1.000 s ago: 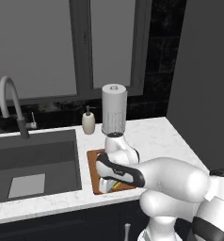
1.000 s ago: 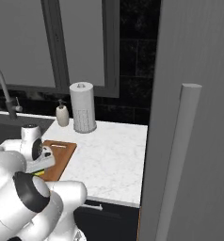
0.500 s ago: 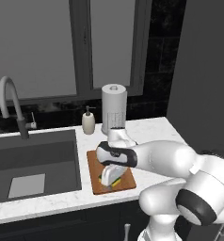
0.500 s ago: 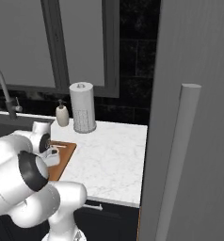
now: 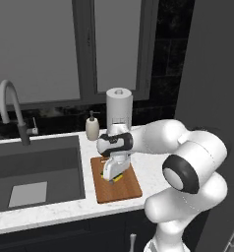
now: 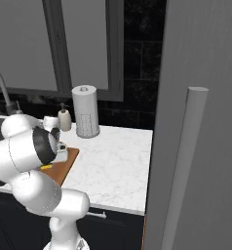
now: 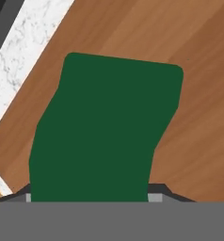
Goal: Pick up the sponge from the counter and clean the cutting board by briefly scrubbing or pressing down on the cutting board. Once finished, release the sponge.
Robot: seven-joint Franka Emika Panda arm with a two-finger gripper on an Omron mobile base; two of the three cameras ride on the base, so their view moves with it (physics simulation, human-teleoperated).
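The brown wooden cutting board [image 5: 120, 190] lies on the white counter [image 5: 148, 170] just right of the sink. My gripper [image 5: 113, 176] points down over the board's middle, shut on the sponge [image 5: 117, 179], whose yellow body peeks out below the fingers. In the hand view the sponge's dark green top [image 7: 109, 136] sits close up between the fingers, with the board [image 7: 194, 136] right under it and a strip of counter [image 7: 24, 52] at the upper left. From the right base view a yellow corner of the sponge [image 6: 46, 167] shows on the board [image 6: 65, 165], behind my arm.
A dark grey sink basin [image 5: 35, 170] with a curved faucet [image 5: 13, 110] lies left of the board. A soap bottle [image 5: 92, 127] and a paper towel roll [image 5: 119, 112] stand behind it. A tall grey cabinet panel [image 6: 196, 146] rises at the right.
My elbow has risen higher and the hand has shifted a little farther back over the board, with the sponge still held in it.
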